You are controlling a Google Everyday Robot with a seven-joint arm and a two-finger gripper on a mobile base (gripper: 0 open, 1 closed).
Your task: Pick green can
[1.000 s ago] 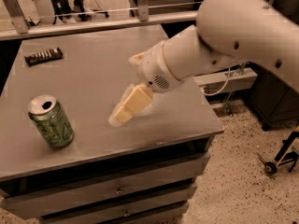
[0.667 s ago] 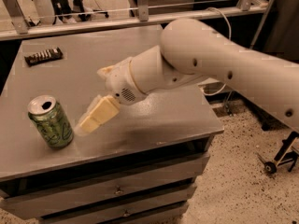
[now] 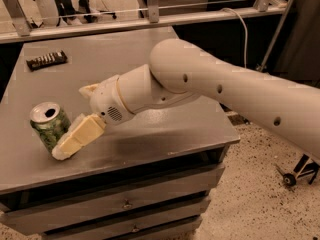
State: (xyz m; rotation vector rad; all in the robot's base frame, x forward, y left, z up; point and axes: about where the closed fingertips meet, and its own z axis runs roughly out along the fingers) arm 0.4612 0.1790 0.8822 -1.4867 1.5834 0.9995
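The green can [image 3: 48,128] stands near the front left of the grey table [image 3: 165,134], with its silver top and pull-tab opening showing. My gripper [image 3: 71,123] is right beside the can on its right, low over the table. The near cream finger [image 3: 80,136] lies against the can's right side and reaches down to about its mid-height. The other finger [image 3: 89,89] sticks out behind and above, so the jaws stand open and the can is not gripped. My white arm [image 3: 215,86] reaches in from the right across the table.
A flat black ridged object [image 3: 46,60] lies at the table's back left. Drawers [image 3: 125,204] are below the front edge. A metal rail [image 3: 150,21] runs behind the table. A wheeled stand's foot [image 3: 295,176] is on the speckled floor at right.
My gripper has moved left and down across the table, from its middle to right beside the can. The can stands in the same place.
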